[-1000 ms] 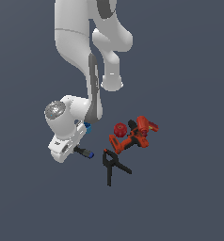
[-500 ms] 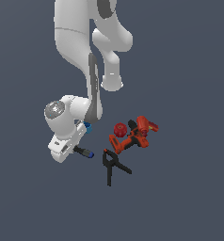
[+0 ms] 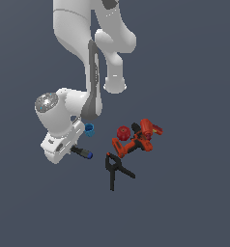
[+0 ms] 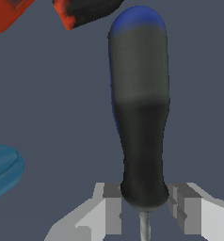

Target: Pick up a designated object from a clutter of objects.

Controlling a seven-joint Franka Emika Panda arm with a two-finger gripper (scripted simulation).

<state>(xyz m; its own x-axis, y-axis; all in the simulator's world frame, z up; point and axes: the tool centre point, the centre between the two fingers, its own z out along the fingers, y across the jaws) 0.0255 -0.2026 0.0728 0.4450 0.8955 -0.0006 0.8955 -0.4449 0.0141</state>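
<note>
The screwdriver [image 4: 140, 117] is seen being carried up off the floor, held directly between the two fingers of the gripper [image 4: 143, 204], with the narrow end of its black handle, just where the thin shaft begins, sitting in the gap. Its long axis runs straight away from the gripper, with the blue cap at the far end and the shaft pointing back under the wrist. A pad [image 4: 113, 207] is seen close on each side of the handle; the jaws are set apart around it, and the pads already press on it.

In the exterior view the gripper [image 3: 64, 144] is lowered at the left of the group, and only the blue-capped end of the screwdriver [image 3: 83, 153] shows past it, pointing toward the exterior view's right. The coming move is judged to turn on this alignment: the handle is crossed squarely by the closing line, so keeping hold and lifting further should be enough.

The small blue cup [image 3: 89, 129] is found just beside the gripper, farther back. The black clamp [image 3: 115, 170] lies near, to the right, and the red drill [image 3: 136, 140] and red knob [image 3: 122, 132] lie beyond it. Nothing is seen standing between the fingers and the handle, though the cup is close enough to be nudged.
</note>
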